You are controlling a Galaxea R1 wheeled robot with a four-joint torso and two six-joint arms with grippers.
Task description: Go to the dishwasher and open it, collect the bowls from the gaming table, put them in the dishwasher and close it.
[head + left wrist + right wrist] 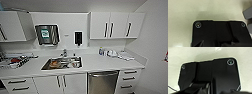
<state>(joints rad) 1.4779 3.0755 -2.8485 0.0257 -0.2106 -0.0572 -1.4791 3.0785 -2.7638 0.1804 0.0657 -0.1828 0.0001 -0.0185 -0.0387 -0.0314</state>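
Stainless-steel dishwasher (102, 82) door shut, lower edge cut off.

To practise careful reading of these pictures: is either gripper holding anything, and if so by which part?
It cannot be told. The wrist views do not make out the fingers. In the head view the dishwasher stands shut under the counter, untouched.

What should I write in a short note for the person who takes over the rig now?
Grippers: the wrist views do not let me tell whether they are open or shut.
Dishwasher: under the white counter, right of the sink, door shut.
Bowls and gaming table: not reached yet.
Done: the robot faces the kitchen counter.
Left: open the dishwasher, collect the bowls, load them, close the door.
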